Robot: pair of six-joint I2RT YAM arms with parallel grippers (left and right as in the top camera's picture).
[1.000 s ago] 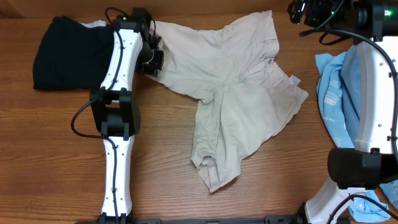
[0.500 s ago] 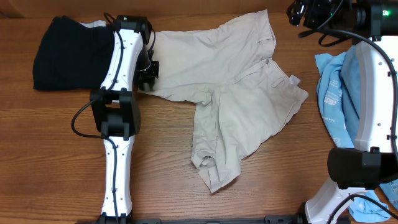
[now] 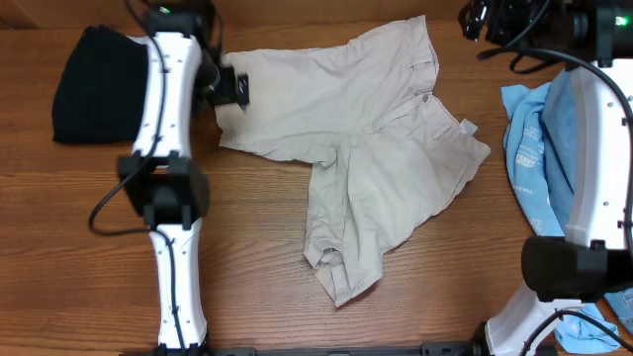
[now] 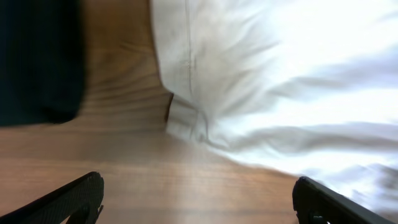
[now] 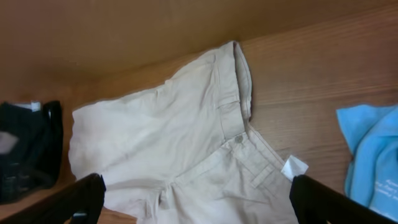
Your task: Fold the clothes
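The clothes, pale beige shorts (image 3: 371, 148), lie flat mid-table. One leg is spread left, the other points toward the front edge, and the buttoned waistband (image 5: 239, 140) is at the right. My left gripper (image 3: 230, 87) hovers open at the left leg's hem. In the left wrist view, only bare wood lies inside that gripper (image 4: 199, 205), and the hem (image 4: 186, 118) sits just beyond it. My right gripper (image 3: 485, 20) is high at the back right. It stands open (image 5: 202, 202) above the table and holds nothing.
A black folded garment (image 3: 94, 84) lies at the back left, beside the left arm. Blue and light-blue garments (image 3: 539, 148) are piled at the right edge under the right arm. Bare wood shows along the table's front.
My left gripper has opened and let go of the left leg's hem, then pulled back and leftward. The leg now lies spread flat. The right arm has not moved.
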